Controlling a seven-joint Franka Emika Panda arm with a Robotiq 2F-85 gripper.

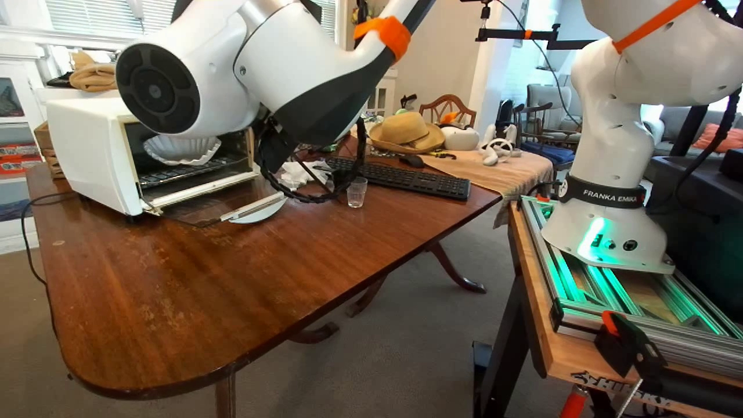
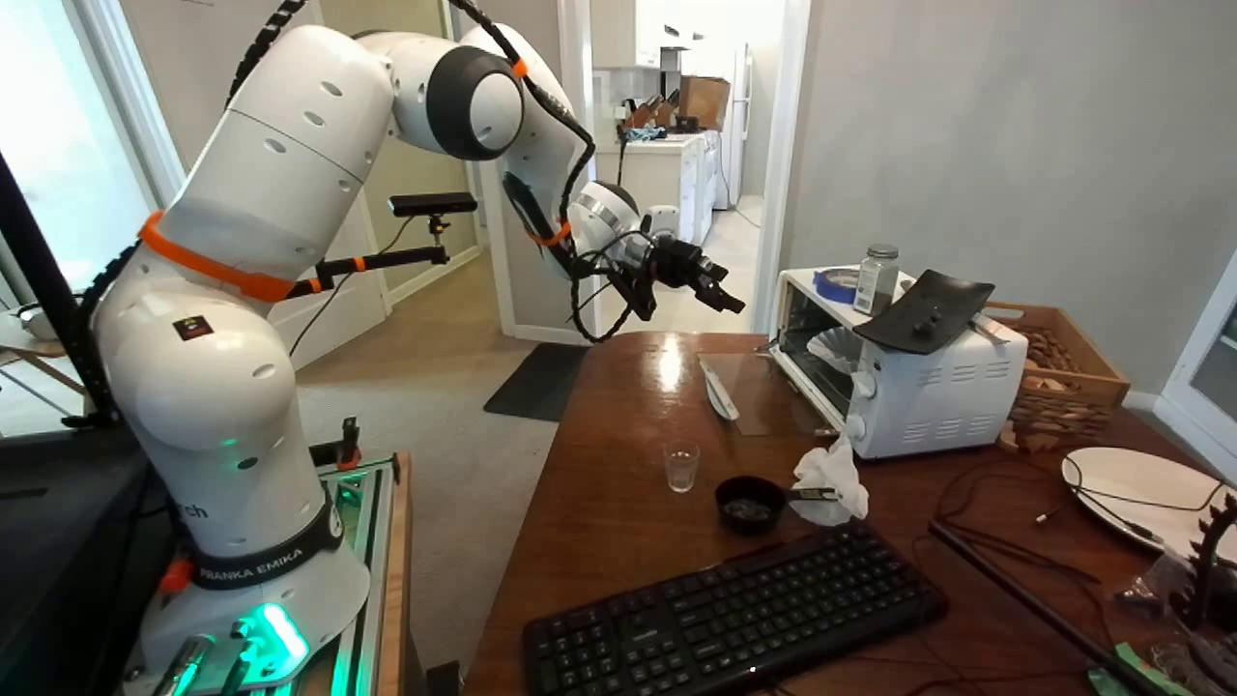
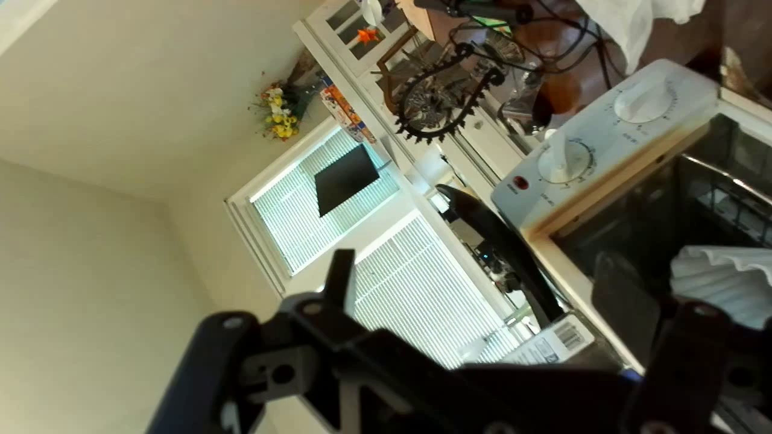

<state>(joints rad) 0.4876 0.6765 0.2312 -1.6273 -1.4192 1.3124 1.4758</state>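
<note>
The gripper (image 2: pixel 727 291) is held above the table (image 2: pixel 599 503), outside the open front of the white oven (image 2: pixel 942 406); its fingers (image 3: pixel 338 277) are spread wide, and nothing is seen to be pinched between them. The white fluted dish (image 2: pixel 833 350) is housed inside the oven, apparently supported by the rack (image 1: pixel 186 173). From the gripper it is found to the right and somewhat lower in an exterior view, and in the wrist view it is seen just past one finger. Which way its long axis is turned cannot be told. The dish is boxed in by the oven's walls and top, while the glass door (image 2: pixel 763 401) is lowered in front, close over the table. On the oven's top a jar (image 2: pixel 877 280), blue tape (image 2: pixel 837 284) and a black tray (image 2: pixel 926 314) are carried. Near the keyboard (image 2: pixel 734 619), a drinking glass (image 2: pixel 680 467), a black bowl (image 2: pixel 750 505) and crumpled paper (image 2: pixel 831 481) are spread out.
</note>
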